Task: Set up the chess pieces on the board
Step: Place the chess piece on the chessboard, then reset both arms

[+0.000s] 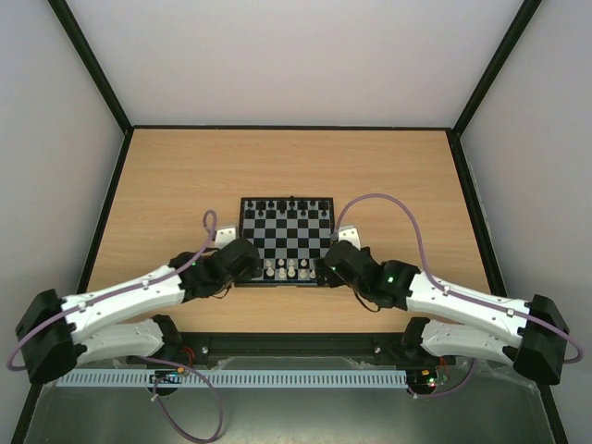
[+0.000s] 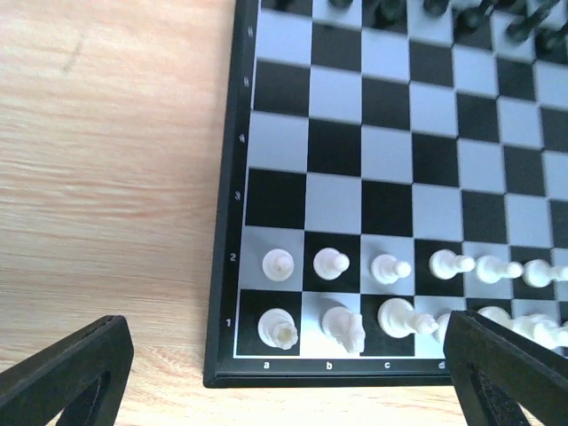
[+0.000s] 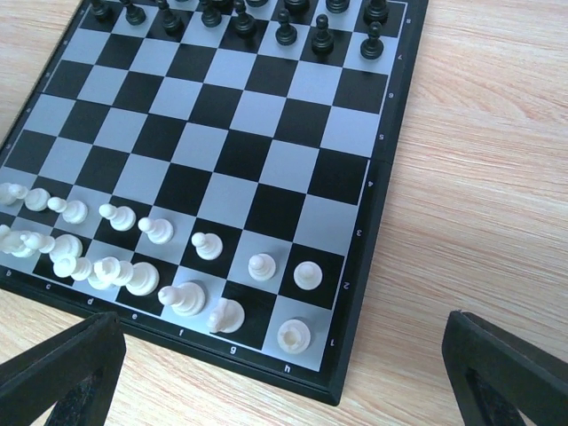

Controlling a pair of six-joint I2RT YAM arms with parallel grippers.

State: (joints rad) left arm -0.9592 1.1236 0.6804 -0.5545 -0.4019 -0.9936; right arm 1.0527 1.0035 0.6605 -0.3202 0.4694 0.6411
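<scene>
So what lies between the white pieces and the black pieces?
Only bare squares of the board; no piece stands between the white pieces and the black pieces. The right wrist view shows it best.

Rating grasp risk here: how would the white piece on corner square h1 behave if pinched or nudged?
The white corner piece looks tiny and plastic: probably light and rigid. Its glossy round body may slip when pinched. On the smooth board it would likely slide or tip, perhaps into the close neighbouring knight.
</scene>
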